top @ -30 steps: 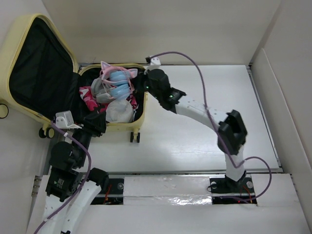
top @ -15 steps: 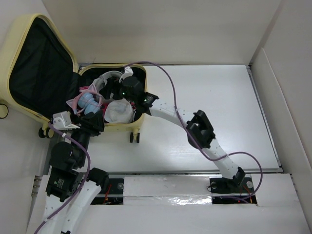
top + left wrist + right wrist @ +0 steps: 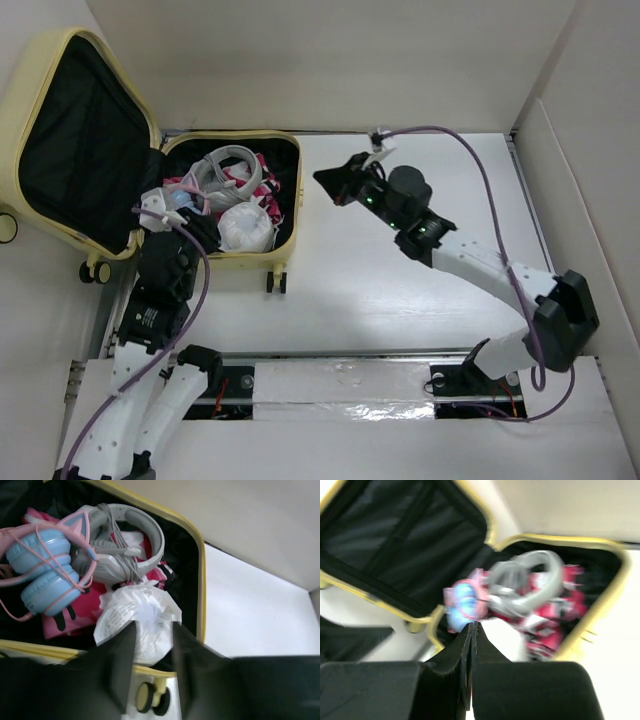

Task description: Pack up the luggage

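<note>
The pale-yellow luggage lies open at the table's far left, its black-lined lid leaning back. Inside lie blue-and-pink cat-ear headphones, grey headphones, a white crumpled packet and pink-red cloth. My left gripper hovers at the case's near rim, open and empty; in its wrist view the packet shows between its fingers, apart from them. My right gripper is shut and empty over the table, right of the case; its wrist view looks at the blurred contents.
The case's wheels point toward the arms. White walls box in the table, with a raised panel on the right. A purple cable arcs over the right arm.
My right gripper rose, shut and pulled back right, out of the case. My left arm shifted slightly toward the case.
</note>
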